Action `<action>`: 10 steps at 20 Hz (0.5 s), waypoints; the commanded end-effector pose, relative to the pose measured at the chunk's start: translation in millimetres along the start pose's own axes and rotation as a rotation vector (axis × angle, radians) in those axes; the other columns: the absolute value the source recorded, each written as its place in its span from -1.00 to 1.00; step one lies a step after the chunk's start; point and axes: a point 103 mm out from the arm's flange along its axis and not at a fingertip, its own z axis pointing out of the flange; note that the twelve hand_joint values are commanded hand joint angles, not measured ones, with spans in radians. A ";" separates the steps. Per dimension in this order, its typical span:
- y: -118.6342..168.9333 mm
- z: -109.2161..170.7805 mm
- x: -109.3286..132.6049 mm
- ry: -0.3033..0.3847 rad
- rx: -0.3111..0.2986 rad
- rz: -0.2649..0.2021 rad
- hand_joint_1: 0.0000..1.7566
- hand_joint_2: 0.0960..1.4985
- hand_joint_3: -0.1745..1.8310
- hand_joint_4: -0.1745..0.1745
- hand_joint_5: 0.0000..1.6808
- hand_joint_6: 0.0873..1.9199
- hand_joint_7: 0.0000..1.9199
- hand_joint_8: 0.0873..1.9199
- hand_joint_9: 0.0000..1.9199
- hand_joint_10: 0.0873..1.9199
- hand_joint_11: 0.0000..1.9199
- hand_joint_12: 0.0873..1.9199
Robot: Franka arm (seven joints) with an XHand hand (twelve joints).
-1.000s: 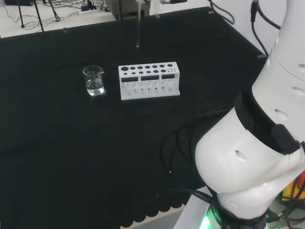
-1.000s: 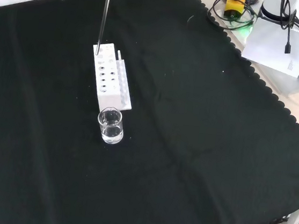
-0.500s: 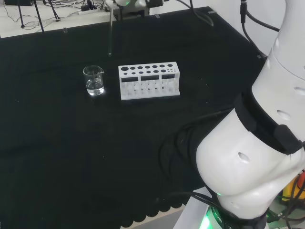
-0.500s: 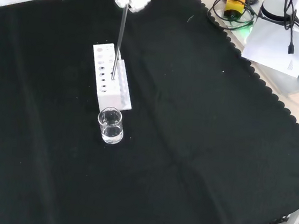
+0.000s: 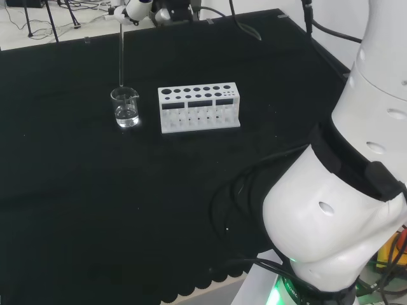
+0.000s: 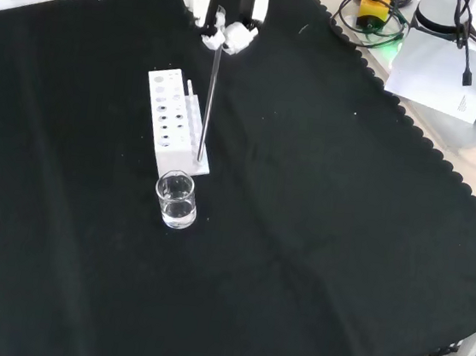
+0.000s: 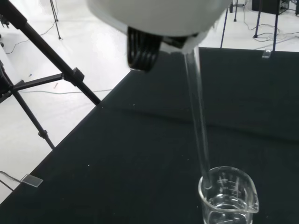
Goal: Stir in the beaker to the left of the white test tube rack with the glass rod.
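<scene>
hand (image 6: 226, 22) and glass rod (image 5: 121, 54) now leftward in head view, from beyond rack (image 5: 199, 107) to above beaker (image 5: 125, 107)

In the wrist view the small clear glass beaker (image 7: 228, 196) is cut off at its base by the picture's edge. The thin clear glass rod (image 7: 197, 116) vanishes upward behind the blurred white robot hand (image 7: 154, 18).
</scene>
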 end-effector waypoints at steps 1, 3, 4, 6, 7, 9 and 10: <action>15.9 10.3 7.5 0.009 0.008 -0.021 0.38 -0.29 0.05 -1.00 0.40 -0.08 0.49 0.24 0.79 -0.08 0.82 -0.44; 20.2 13.1 7.2 0.010 0.010 -0.024 0.38 -0.29 0.05 -1.00 0.40 -0.08 0.49 0.24 0.79 -0.08 0.82 -0.44; 22.3 14.6 7.0 0.009 0.010 -0.026 0.38 -0.29 0.05 -1.00 0.40 -0.08 0.49 0.24 0.79 -0.08 0.82 -0.44; 27.5 19.5 5.1 0.016 0.016 -0.025 0.38 -0.29 0.05 -1.00 0.40 -0.08 0.50 0.24 0.79 -0.08 0.82 -0.44; 29.7 22.1 4.0 0.018 0.019 -0.026 0.38 -0.29 0.05 -1.00 0.40 -0.08 0.50 0.24 0.79 -0.08 0.82 -0.44; 33.9 28.1 -0.3 0.025 0.026 -0.024 0.38 -0.29 0.05 -1.00 0.40 -0.08 0.50 0.24 0.79 -0.08 0.82 -0.44; 35.7 30.4 -2.9 0.029 0.028 -0.023 0.38 -0.29 0.05 -1.00 0.40 -0.08 0.50 0.24 0.79 -0.08 0.82 -0.44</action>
